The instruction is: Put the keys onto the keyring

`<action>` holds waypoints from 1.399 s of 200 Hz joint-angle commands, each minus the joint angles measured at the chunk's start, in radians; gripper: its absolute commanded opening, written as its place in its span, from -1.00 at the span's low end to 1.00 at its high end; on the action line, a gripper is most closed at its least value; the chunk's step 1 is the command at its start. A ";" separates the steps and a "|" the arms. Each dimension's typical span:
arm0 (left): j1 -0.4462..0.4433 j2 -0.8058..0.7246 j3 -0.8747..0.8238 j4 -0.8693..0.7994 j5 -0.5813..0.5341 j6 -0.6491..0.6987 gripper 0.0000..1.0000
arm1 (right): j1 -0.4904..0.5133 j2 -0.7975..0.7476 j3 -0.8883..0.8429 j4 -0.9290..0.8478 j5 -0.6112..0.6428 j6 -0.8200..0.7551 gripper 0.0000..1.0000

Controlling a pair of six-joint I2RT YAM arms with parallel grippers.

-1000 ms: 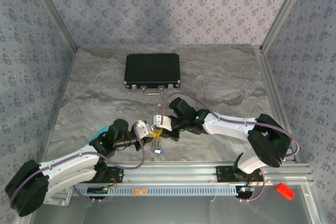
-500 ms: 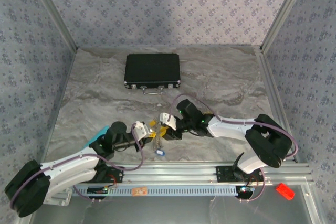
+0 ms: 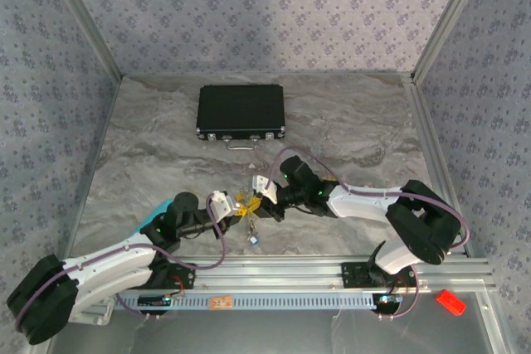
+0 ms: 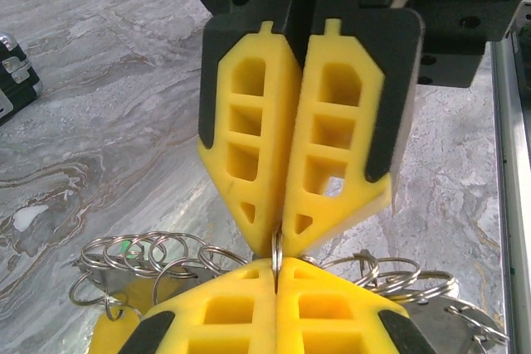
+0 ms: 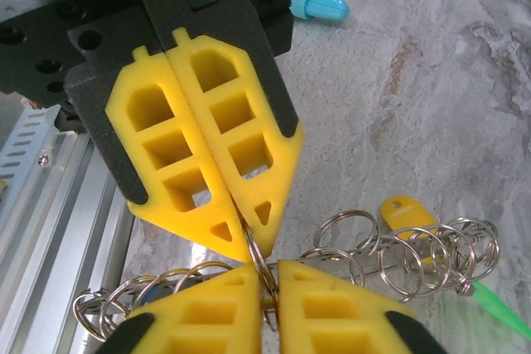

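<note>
Low in the middle of the top view, the left end effector (image 3: 239, 207) is pressed together on one ring of the keyring (image 4: 158, 256), likely to hold it steady. The right end effector (image 3: 255, 201) meets it tip to tip and pinches that same ring, probably to work it open. In the right wrist view, one of the keys (image 5: 404, 209) lies just right of the tips, threaded among the loops.
</note>
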State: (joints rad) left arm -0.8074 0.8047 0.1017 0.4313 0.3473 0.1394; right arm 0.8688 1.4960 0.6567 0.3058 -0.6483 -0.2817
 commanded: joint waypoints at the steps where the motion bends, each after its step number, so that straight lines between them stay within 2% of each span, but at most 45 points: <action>1: -0.004 -0.017 -0.015 0.074 0.016 -0.017 -1.00 | 0.000 0.004 -0.003 0.026 -0.027 0.002 -0.96; 11: -0.004 -0.021 -0.014 0.069 0.003 -0.025 -0.98 | 0.000 -0.002 0.002 0.015 -0.027 -0.002 -1.00; 21: -0.003 -0.028 -0.003 0.039 -0.020 -0.032 -0.66 | 0.000 -0.009 0.011 -0.014 -0.018 -0.015 -1.00; 30: -0.003 -0.037 0.010 -0.009 -0.025 -0.018 -0.60 | 0.003 -0.019 0.025 -0.056 -0.004 -0.039 -1.00; 72: -0.003 -0.042 0.042 -0.089 -0.027 0.005 -0.65 | 0.040 -0.028 0.128 -0.330 0.080 -0.193 -1.00; 147: -0.004 0.003 0.072 -0.094 0.021 0.027 -0.69 | 0.076 -0.017 0.230 -0.483 0.116 -0.271 -1.00; 175: -0.004 0.010 0.076 -0.089 0.040 0.029 -0.75 | 0.076 -0.017 0.243 -0.478 0.105 -0.260 -1.00; 209: -0.004 0.005 0.070 -0.080 0.048 0.031 -1.00 | 0.060 -0.045 0.190 -0.377 0.073 -0.182 -1.00; 223: -0.003 0.002 0.060 -0.057 0.047 0.023 -1.00 | 0.040 -0.063 0.138 -0.291 0.055 -0.129 -0.76; 234: -0.003 -0.001 0.045 -0.020 0.045 0.010 -1.00 | 0.021 -0.073 0.097 -0.228 0.035 -0.085 -0.66; 280: -0.004 -0.001 0.000 0.082 0.044 -0.034 -1.00 | -0.012 -0.066 0.010 -0.095 0.003 -0.014 -0.57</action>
State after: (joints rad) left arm -0.8101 0.8135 0.1200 0.4137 0.3775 0.1345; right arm 0.8635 1.4384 0.6937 0.1097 -0.5976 -0.3588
